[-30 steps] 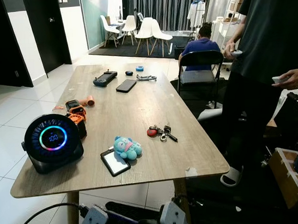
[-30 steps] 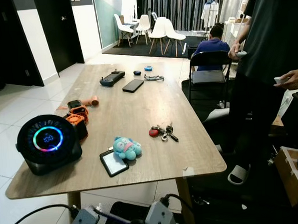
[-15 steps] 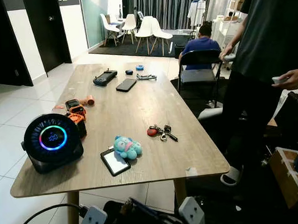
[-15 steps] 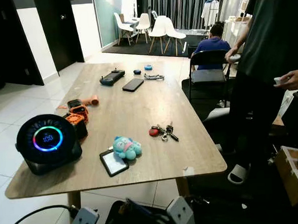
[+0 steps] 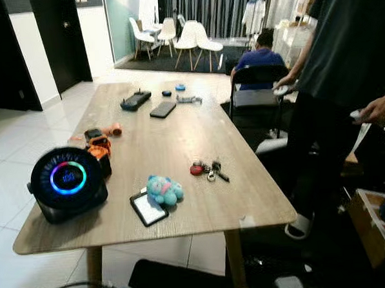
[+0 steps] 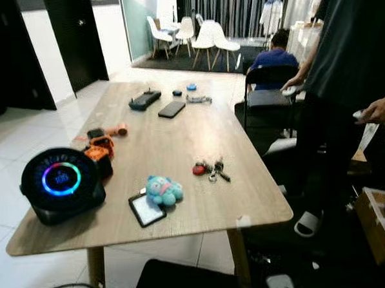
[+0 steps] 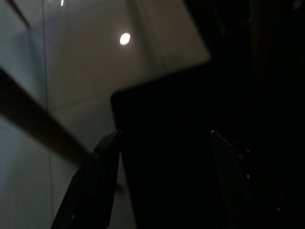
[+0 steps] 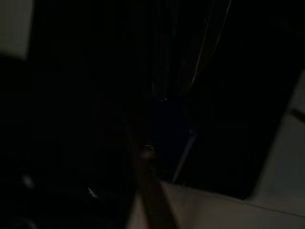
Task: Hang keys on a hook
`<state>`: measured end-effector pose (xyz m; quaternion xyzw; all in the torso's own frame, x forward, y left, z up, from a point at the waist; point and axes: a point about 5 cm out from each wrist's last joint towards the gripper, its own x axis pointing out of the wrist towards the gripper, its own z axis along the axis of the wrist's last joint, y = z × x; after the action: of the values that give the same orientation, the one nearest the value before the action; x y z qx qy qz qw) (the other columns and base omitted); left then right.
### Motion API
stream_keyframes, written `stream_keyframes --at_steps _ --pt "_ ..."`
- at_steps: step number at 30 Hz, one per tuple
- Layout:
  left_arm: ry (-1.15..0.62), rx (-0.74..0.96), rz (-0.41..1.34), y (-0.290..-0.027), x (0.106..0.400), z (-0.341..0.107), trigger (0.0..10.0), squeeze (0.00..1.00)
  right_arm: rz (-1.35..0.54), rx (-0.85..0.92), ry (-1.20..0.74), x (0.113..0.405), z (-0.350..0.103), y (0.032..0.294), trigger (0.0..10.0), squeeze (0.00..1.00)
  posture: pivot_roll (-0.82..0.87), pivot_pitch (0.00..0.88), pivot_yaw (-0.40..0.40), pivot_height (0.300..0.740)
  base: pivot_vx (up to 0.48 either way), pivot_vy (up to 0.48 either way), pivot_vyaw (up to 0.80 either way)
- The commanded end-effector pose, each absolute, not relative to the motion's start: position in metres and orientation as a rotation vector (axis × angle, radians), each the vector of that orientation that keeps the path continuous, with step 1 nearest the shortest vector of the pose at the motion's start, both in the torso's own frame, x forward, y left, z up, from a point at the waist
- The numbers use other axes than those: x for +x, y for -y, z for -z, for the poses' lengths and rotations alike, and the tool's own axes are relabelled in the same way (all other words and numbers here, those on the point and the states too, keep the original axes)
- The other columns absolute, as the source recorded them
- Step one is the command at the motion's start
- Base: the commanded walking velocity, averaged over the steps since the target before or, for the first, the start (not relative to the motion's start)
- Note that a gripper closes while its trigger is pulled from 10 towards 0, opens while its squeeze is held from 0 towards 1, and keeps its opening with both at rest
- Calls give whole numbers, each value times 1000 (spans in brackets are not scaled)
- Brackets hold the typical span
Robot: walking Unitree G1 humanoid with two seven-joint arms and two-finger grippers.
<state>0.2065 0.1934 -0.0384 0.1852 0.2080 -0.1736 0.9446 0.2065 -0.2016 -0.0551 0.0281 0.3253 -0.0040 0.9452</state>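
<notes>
Left eye view, near to far. Wooden table (image 5: 179,135), pale grain, long rectangle. Near edge: round black speaker (image 5: 68,183) with glowing colour ring; white card in a black-framed badge holder; fuzzy teal plush toy (image 5: 164,190) touching it. Keys (image 5: 207,170), metal bunch with red fob, lying flat on the table just right of the plush. Far end: dark handheld console (image 5: 135,100).

Left wrist view: left gripper (image 7: 162,181), fingers spread apart, over dark floor, well apart from the keys. Right gripper: state cannot be told.

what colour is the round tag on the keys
Red: the round tag on the keys shows best in the left eye view.
</notes>
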Motion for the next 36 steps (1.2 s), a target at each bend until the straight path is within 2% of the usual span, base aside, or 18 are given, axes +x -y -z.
stream_keyframes --at_steps 1,3,7,15,27,36 --pt "-460 405 340 -192 202 44 10000 0 42 81 -687 202 59 203 10000 0 35 59 -32 740 0 0 0" --pt "-525 351 238 -198 201 50 10000 0 46 156 -715 195 65 202 10000 0 38 58 -33 740 0 0 0" --pt "-568 284 168 -201 197 54 10000 0 50 209 -734 190 69 199 10000 0 47 58 -33 740 0 0 0" --pt "-599 217 113 -197 191 61 10000 0 117 131 -787 176 78 202 10000 0 55 58 -22 740 0 0 0" --pt "-602 126 103 -197 187 62 10000 0 110 72 -773 176 77 207 10000 0 54 56 -24 740 0 0 0" --pt "-603 100 107 -196 185 63 10000 0 62 17 -789 173 79 203 10000 0 54 57 -25 740 0 0 800"
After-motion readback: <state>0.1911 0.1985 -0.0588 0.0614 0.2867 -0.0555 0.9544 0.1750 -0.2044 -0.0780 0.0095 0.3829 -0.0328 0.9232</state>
